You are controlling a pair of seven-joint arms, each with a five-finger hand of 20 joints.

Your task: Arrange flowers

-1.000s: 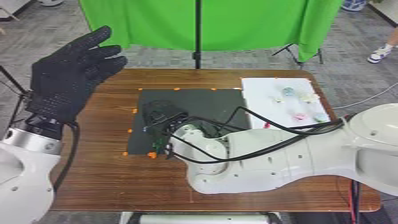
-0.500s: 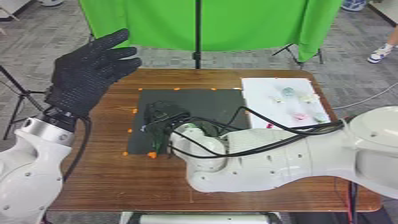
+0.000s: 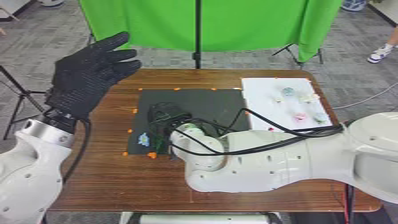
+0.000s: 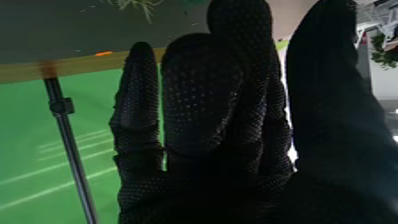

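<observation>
My left hand [image 3: 89, 80] is raised over the table's left side, fingers relaxed and apart. Over the left part of the black mat [image 3: 209, 97] is my right hand [image 3: 163, 112], dark against it. A small light-blue flower [image 3: 143, 139] lies near the mat's lower left, with thin green stems [image 3: 162, 142] beside it, below the hand. On the white board [image 3: 258, 90] are a pale blue-green flower [image 3: 288, 91] and a pink one [image 3: 300, 117]. In the right wrist view my right hand [image 4: 200, 95] has partly curled fingers, nothing held, and thin green sprigs [image 4: 138, 5] lie beyond the fingertips.
Orange markers [image 3: 152, 155] edge the mat on the brown table [image 3: 115, 185]. Black cables [image 3: 266, 142] run along the right arm, which crosses the table's right half. A green curtain [image 3: 160, 25] and its dark pole [image 3: 197, 45] stand behind the table.
My left hand has moved right. The right hand has shifted slightly away from the mat's near edge, and the light-blue flower has come into sight on the mat.
</observation>
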